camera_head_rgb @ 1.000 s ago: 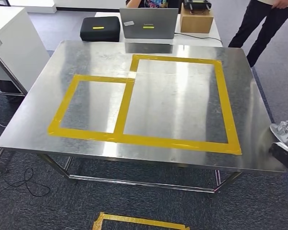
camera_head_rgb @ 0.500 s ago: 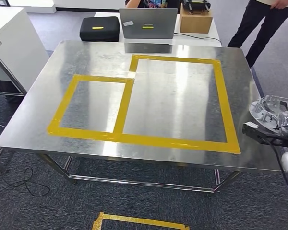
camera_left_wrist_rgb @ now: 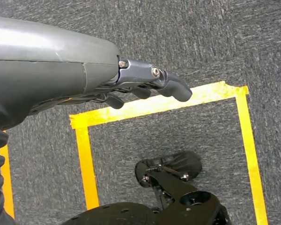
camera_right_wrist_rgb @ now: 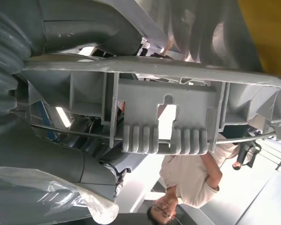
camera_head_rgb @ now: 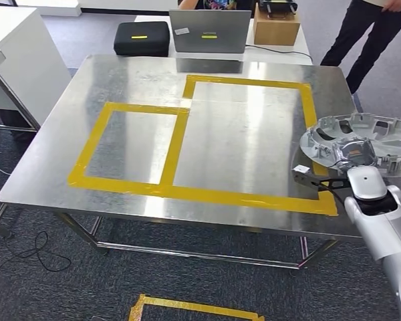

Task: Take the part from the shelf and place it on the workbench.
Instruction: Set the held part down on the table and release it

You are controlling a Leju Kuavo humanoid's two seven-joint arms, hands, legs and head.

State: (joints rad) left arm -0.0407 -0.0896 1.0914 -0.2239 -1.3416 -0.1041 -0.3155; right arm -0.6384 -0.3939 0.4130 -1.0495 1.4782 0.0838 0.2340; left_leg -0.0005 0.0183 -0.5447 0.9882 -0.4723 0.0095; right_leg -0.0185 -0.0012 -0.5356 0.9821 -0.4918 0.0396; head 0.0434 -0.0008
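Gripping the grey part (camera_head_rgb: 357, 137) — right hand (camera_head_rgb: 365, 175) clamped on its near rim — over the workbench's (camera_head_rgb: 138, 73) right edge.

The part (camera_head_rgb: 357, 140) is a pale grey, ring-shaped casting with openings, ribs and small tabs around its rim, lying roughly flat but a touch tilted. It is up off the surface, carried by the right hand (camera_head_rgb: 361, 175), which holds it at its near edge. It hangs over the right end of the steel counter (camera_head_rgb: 138, 80), and its left rim overlaps the right strip of the larger yellow tape rectangle (camera_head_rgb: 248, 140); its far right side runs out of the head view. Up close in the right wrist view, the part's (camera_right_wrist_rgb: 164, 117) underside shows a flat plate with a notched cut-out and rows of short ribbed teeth.
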